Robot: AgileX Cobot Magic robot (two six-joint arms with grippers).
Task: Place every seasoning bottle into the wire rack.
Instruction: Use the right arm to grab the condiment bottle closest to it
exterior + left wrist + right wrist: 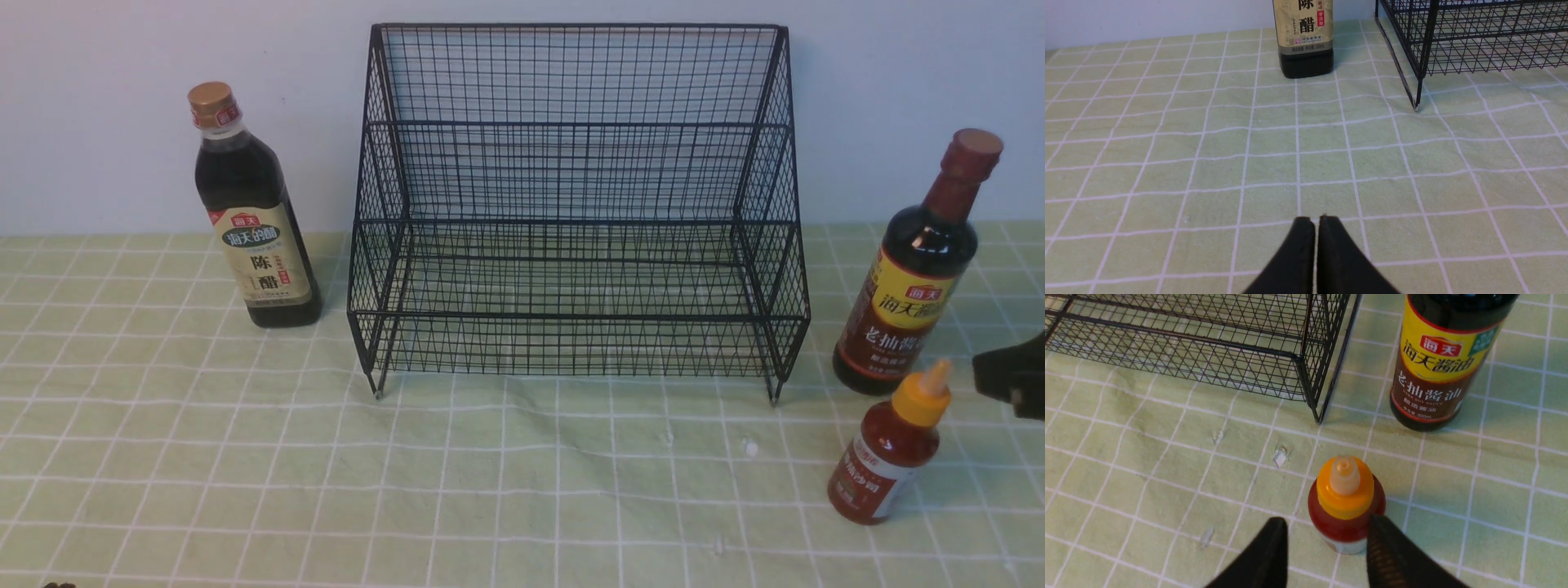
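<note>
Right hand point(1327, 519), spread apart, near upright red bottle point(1346, 510), nozzle point(1344, 475) up; left hand point(1316, 220) together.

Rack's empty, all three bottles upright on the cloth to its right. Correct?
Not all three. Only the maroon-cap bottle and the red bottle stand right of the rack; the gold-cap bottle stands left of it, as the front view shows. The rack is empty and all are upright on the cloth.
</note>
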